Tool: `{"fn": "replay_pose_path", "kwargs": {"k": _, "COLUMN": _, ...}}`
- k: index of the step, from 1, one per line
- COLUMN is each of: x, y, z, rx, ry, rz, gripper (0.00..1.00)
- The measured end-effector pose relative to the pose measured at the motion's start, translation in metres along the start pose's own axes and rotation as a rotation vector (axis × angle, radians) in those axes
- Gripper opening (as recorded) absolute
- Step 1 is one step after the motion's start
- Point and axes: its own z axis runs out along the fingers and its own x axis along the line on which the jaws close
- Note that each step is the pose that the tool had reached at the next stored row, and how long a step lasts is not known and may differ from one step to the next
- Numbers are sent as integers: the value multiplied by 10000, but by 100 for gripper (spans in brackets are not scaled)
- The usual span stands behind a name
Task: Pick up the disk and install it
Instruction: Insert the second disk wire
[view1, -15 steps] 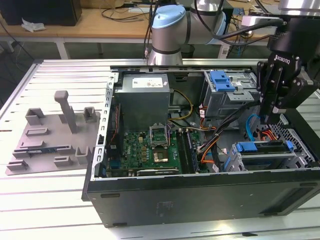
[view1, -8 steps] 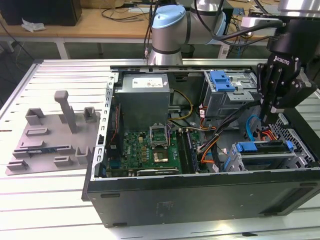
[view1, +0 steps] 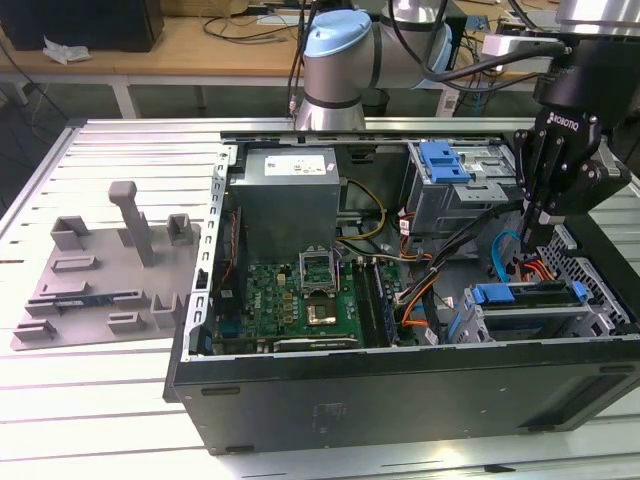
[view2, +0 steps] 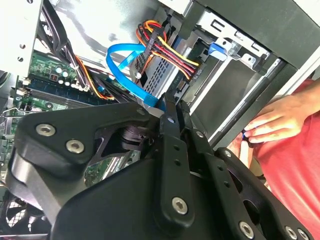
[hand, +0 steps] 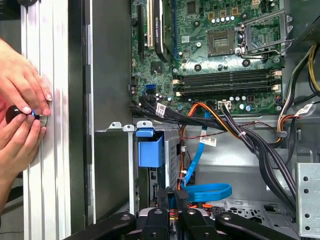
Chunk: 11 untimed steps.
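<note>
The disk (view1: 530, 308) looks like a grey slab in a blue carrier frame, lying in the lower drive bay at the front of the open computer case, on the exterior view's right. My black gripper (view1: 535, 232) hangs just above and behind that bay, fingers pointing down. In the second wrist view the fingertips (view2: 169, 106) are closed on a blue data cable, close to a bundle of coloured power wires (view2: 167, 50). In the first wrist view the gripper (hand: 172, 200) holds the same blue cable (hand: 207, 192).
A grey drive cage with a blue latch (view1: 445, 160) and a power-supply box (view1: 288, 195) line the back of the case (view1: 400, 385). The motherboard (view1: 300, 295) fills the middle. A grey fixture plate (view1: 100, 270) lies outside. A person's hands (hand: 20, 100) work at the case edge.
</note>
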Motion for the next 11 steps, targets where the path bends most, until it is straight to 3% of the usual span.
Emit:
{"fn": "replay_pose_path", "kwargs": {"k": 8, "x": 4, "y": 0, "z": 1, "rx": 0, "ry": -2, "rz": 0, "gripper": 16}}
{"fn": "replay_pose_path", "kwargs": {"k": 9, "x": 12, "y": -3, "z": 4, "rx": -1, "ry": -37, "rz": 0, "gripper": 16}}
{"fn": "replay_pose_path", "kwargs": {"k": 11, "x": 41, "y": -19, "z": 13, "rx": -9, "ry": -321, "rz": -13, "gripper": 16}}
